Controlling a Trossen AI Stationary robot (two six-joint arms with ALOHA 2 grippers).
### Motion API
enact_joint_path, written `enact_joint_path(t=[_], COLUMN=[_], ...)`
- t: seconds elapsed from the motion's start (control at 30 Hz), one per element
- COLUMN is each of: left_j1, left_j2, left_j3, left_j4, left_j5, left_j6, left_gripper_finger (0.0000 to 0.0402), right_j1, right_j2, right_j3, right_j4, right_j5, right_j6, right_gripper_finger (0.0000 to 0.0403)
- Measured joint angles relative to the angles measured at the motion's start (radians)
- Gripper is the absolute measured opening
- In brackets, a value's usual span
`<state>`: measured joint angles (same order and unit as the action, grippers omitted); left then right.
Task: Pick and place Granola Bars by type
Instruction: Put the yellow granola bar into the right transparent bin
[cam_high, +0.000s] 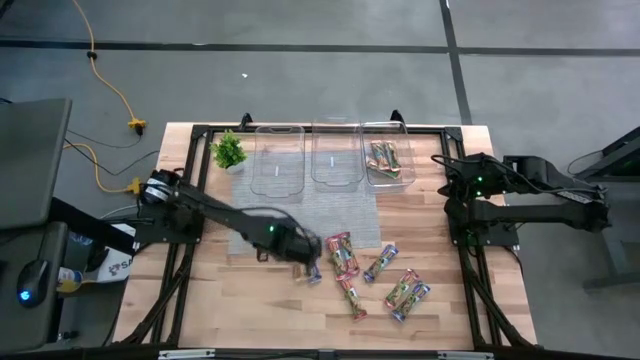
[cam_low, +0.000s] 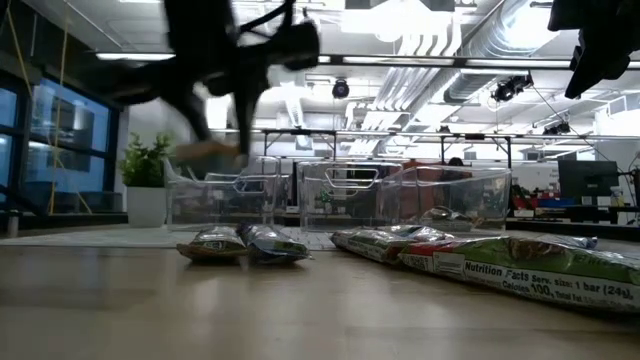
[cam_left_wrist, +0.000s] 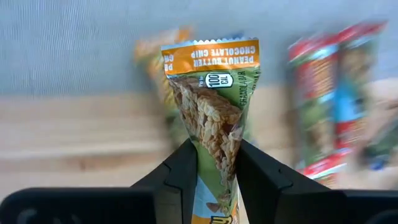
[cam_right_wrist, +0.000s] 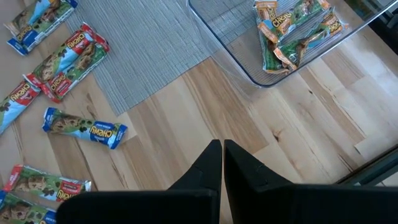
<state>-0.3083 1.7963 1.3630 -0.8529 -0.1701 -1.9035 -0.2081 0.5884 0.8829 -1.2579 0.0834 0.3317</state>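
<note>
Orange-topped granola bar was pinched around its middle by left end effector, could slip mid-carry; right end effector closed, idle.

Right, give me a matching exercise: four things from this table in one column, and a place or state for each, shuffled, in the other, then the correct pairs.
Things:
1. left gripper
2. right gripper
3. right-hand clear tub
4. small green plant

Places or states:
A. holds orange-and-green bars
B. shut, empty, above bare wood near the tubs
C. at the left end of the tub row
D. clamped on an orange-topped peanut butter bar

Pairs: 1-D, 2-B, 3-A, 4-C
</note>
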Motion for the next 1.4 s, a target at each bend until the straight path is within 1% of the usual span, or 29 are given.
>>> enact_joint_path(t=[0.13,0.27,0.4,0.47,0.57,0.67,0.73,0.8,0.87,0.93,0.97,1.03,1.13,1.3,1.4], left_j1=[0.087,0.207,0.325,0.387,0.475,0.546,0.584,0.608,0.63,0.64,0.646,0.649,0.649,0.648,0.649], left_j2=[-0.005,-0.005,-0.005,-0.005,0.03,0.108,0.17,0.246,0.327,0.418,0.457,0.54,0.557,0.565,0.567], left_j3=[0.108,0.207,0.278,0.312,0.371,0.463,0.542,0.643,0.742,0.854,0.906,0.999,0.938,0.893,0.892], left_j4=[-0.04,-0.019,0.089,0.176,0.295,0.348,0.321,0.338,0.318,0.332,0.309,0.323,0.37,0.241,0.252], left_j5=[-0.053,-0.062,-0.059,-0.028,0.036,0.12,0.174,0.224,0.28,0.311,0.335,0.353,0.384,0.338,0.302], left_j6=[0.174,0.375,0.553,0.644,0.742,0.803,0.834,0.858,0.874,0.88,0.882,0.885,0.856,0.883,0.903], left_gripper_finger=[0.0095,0.0094,0.0094,0.0094,0.0094,0.0094,0.0094,0.0094,0.0094,0.0094,0.0094,0.0094,0.0094,0.0094,0.0094], right_j1=[0.0,0.0,0.0,0.0,0.0,0.0,0.0,0.0,-0.001,-0.001,-0.001,-0.001,-0.001,-0.001,-0.001], right_j2=[0.0,0.0,0.0,0.0,0.0,0.0,0.001,0.0,0.0,0.001,0.001,0.001,0.001,0.0,0.0], right_j3=[0.0,0.0,0.0,0.0,0.0,0.0,0.0,0.0,0.0,0.0,0.0,0.0,0.0,0.0,0.0], right_j4=[0.0,0.0,0.0,0.003,0.007,0.008,0.009,0.012,0.015,0.016,0.015,0.015,0.015,0.014,0.014], right_j5=[0.0,0.01,0.014,0.017,0.022,0.022,0.022,0.022,0.023,0.026,0.029,0.03,0.03,0.03,0.036], right_j6=[0.0,0.004,0.004,0.003,0.004,0.006,0.008,0.008,0.01,0.011,0.013,0.02,0.027,0.029,0.028], right_gripper_finger=[0.0,0.0,0.0,0.0,0.0,0.0,0.0,0.0,0.0,0.0,0.0,0.0,0.0,0.0,0.0])
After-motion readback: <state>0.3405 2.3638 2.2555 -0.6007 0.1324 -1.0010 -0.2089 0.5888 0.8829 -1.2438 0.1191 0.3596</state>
